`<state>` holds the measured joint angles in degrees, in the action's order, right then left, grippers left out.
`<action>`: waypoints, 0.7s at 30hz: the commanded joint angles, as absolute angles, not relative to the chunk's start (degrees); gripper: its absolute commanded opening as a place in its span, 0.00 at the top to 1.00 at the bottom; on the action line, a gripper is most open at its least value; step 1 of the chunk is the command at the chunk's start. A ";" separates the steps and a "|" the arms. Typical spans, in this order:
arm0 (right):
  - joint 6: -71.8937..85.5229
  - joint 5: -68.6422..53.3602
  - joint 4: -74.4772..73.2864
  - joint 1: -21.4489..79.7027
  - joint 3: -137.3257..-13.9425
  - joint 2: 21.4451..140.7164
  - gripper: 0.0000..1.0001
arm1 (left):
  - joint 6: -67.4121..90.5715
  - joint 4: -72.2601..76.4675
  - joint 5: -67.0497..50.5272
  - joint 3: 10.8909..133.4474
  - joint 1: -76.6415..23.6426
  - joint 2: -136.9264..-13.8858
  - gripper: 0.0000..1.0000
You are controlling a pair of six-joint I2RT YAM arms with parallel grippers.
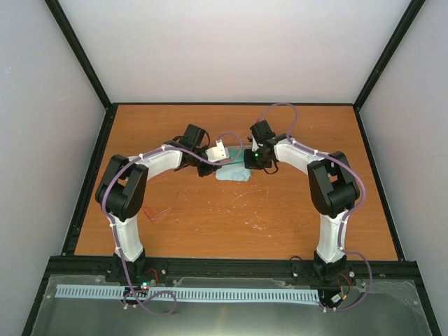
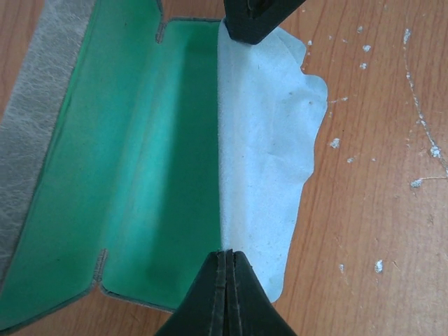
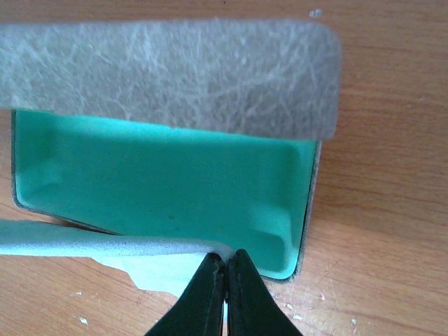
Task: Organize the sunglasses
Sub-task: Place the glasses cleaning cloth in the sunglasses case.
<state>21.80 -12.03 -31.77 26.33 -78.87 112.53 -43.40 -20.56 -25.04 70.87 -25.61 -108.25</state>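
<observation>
The grey case (image 2: 140, 175) lies open at the table's middle, its green lining (image 3: 161, 182) up and empty. The light blue cloth (image 2: 266, 161) is stretched between both grippers along the case's edge and hangs over the wood beside it. My left gripper (image 2: 227, 257) is shut on one corner of the cloth. My right gripper (image 3: 225, 260) is shut on the opposite corner of the cloth (image 3: 105, 245), and it also shows at the top of the left wrist view (image 2: 246, 31). The red-pink sunglasses (image 1: 157, 212) lie on the table by the left arm's elbow, away from both grippers.
The grey lid (image 3: 175, 77) of the case stands open on the far side. White specks (image 2: 420, 182) dot the wooden table (image 1: 280, 224). Black frame rails (image 1: 91, 182) border the table.
</observation>
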 commanded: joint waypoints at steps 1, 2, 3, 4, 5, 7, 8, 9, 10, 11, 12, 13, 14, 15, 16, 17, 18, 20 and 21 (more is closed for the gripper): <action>20.92 -10.49 -32.06 26.10 -81.04 113.36 0.97 | -42.86 -19.82 -25.07 73.70 -25.05 -107.65 0.99; 20.89 -10.46 -31.95 26.10 -81.19 113.50 0.97 | -42.93 -19.78 -25.01 73.82 -25.05 -107.73 0.99; 20.83 -10.38 -32.00 26.06 -81.41 113.62 0.97 | -42.92 -19.74 -24.97 74.00 -25.03 -107.79 0.99; 20.76 -10.26 -32.07 25.99 -81.64 113.76 0.97 | -42.97 -19.67 -24.97 74.12 -24.97 -107.88 0.99; 20.82 -10.26 -32.08 26.01 -81.73 113.73 0.97 | -43.05 -19.56 -25.03 74.22 -24.87 -107.92 0.99; 20.90 -10.11 -31.77 25.93 -81.78 113.66 0.97 | -43.19 -19.49 -24.95 74.34 -24.80 -108.09 0.99; 20.90 -9.97 -31.67 25.85 -81.75 113.65 0.97 | -43.25 -19.38 -24.92 74.47 -24.69 -108.17 0.99; 20.95 -9.91 -31.46 25.80 -81.81 113.64 0.97 | -43.24 -19.30 -24.81 74.59 -24.65 -108.26 0.99; 20.99 -9.97 -31.29 25.76 -81.79 113.66 0.97 | -43.24 -19.30 -24.80 74.71 -24.61 -108.40 0.99; 20.99 -9.99 -31.27 25.71 -81.93 113.72 0.97 | -43.33 -19.21 -24.72 74.87 -24.53 -108.54 0.99; 21.08 -9.94 -31.17 25.67 -82.09 113.80 0.97 | -43.46 -19.21 -24.63 74.96 -24.45 -108.66 0.99; 20.97 -10.04 -31.19 25.59 -82.20 114.07 0.97 | -43.47 -19.17 -24.57 75.03 -24.36 -108.77 0.99; 20.98 -10.01 -31.20 25.57 -82.47 114.28 0.97 | -43.60 -19.11 -24.53 75.06 -24.35 -108.95 0.99; 20.89 -10.03 -31.32 25.50 -82.71 114.44 0.97 | -43.74 -19.01 -24.40 75.01 -24.27 -109.05 0.99; 20.90 -10.05 -31.23 25.49 -82.86 114.61 0.97 | -43.77 -18.91 -24.32 75.05 -24.20 -109.07 0.99; 20.86 -10.03 -31.22 25.44 -83.06 114.69 0.97 | -43.77 -18.82 -24.20 75.13 -24.13 -109.12 0.99; 20.90 -10.09 -30.95 25.41 -83.06 114.70 0.97 | -43.78 -18.73 -24.24 75.20 -24.04 -109.15 0.99; 20.93 -10.05 -30.64 25.32 -83.34 114.79 0.97 | -43.90 -18.72 -24.31 75.44 -23.91 -109.32 0.99; 20.95 -10.16 -30.65 25.24 -83.59 114.93 0.97 | -43.90 -18.81 -24.19 75.56 -23.84 -109.60 0.99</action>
